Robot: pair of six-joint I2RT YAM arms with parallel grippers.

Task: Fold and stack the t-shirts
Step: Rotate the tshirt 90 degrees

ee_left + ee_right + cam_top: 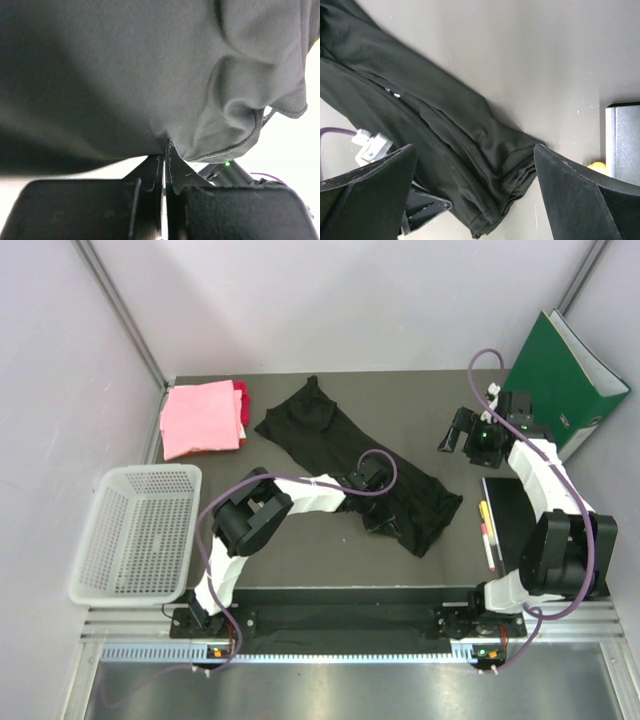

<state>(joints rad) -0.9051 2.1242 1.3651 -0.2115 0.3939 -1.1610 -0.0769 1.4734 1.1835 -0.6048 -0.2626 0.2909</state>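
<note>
The black t-shirt (330, 445) lies in a long, bunched diagonal strip across the middle of the table. My left gripper (385, 513) is down at the strip's near right part. In the left wrist view its jaws (165, 156) are shut on a pinched fold of the black cloth (150, 75). My right gripper (464, 434) hovers open at the back right, apart from the shirt. Between its fingers the right wrist view shows the shirt's end (470, 150) far below. A folded light pink t-shirt (200, 418) rests on a darker pink-red one (241, 403) at the back left.
A white mesh basket (140, 530) stands at the left edge. A green binder (565, 380) leans at the back right. A black flat item (510, 510) with pens (487, 530) beside it lies by the right arm. Grey walls close in the left and back.
</note>
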